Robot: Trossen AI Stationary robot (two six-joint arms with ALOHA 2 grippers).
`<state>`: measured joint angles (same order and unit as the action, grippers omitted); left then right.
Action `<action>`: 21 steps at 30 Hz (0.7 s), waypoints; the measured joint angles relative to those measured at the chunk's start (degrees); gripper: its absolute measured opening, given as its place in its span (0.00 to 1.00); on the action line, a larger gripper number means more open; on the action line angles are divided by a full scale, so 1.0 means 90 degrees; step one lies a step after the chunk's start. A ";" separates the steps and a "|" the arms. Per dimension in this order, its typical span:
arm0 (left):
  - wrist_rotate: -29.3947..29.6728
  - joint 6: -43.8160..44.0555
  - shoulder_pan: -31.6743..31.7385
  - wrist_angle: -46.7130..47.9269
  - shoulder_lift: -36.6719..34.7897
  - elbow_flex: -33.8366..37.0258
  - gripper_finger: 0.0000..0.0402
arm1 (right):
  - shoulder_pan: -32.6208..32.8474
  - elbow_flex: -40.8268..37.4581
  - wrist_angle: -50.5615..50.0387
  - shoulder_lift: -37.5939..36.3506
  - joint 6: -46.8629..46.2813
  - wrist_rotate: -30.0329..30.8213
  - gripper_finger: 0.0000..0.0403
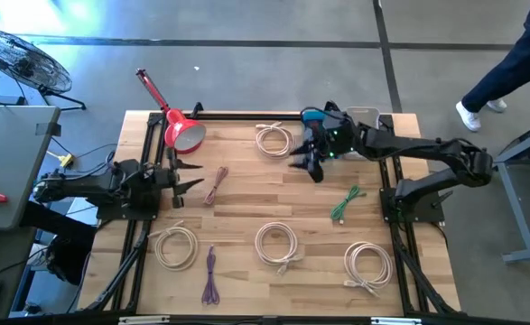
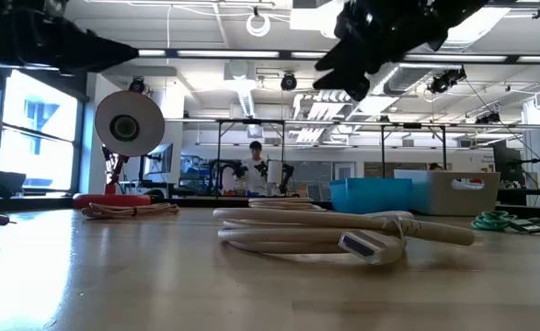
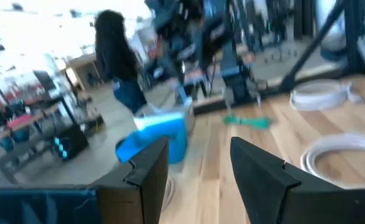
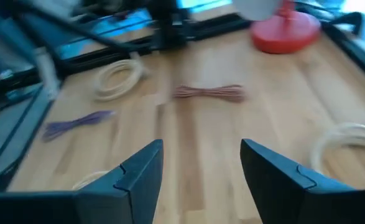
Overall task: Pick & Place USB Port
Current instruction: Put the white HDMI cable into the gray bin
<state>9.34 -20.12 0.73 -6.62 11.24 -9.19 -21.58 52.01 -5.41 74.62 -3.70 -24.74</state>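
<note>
Right gripper (image 1: 306, 162) hovers open and empty near the bench's far edge, beside a cream cable coil (image 1: 274, 140). Left gripper (image 1: 185, 178) moves part-open at the left edge. Risk: descending off-centre snags loops.

A grey concrete floor (image 1: 246, 72) surrounds the wooden table (image 1: 246, 203); a wire fan (image 1: 21, 59) stands nearby, while windows (image 2: 30, 129) and ceiling lights (image 2: 214, 52) brighten the open workshop where a person (image 1: 508, 68) stands.
</note>
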 joint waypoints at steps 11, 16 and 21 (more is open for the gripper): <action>0.0149 -0.1085 0.0003 0.0556 0.4328 -0.2821 0.42 | 0.0889 0.0000 0.0252 -0.0054 0.0686 -0.0869 0.50; 0.0996 -0.1776 0.0188 0.2639 0.6119 -0.4542 0.42 | 0.1386 0.0000 0.0254 -0.0490 0.0808 -0.0967 0.50; 0.1681 -0.1931 0.0832 0.3624 0.7453 -0.5606 0.42 | 0.1966 0.0000 -0.0468 -0.1346 0.1337 -0.0602 0.50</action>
<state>24.47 -37.51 8.21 26.00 78.32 -59.64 -3.89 52.01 -9.62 62.50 8.33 -30.16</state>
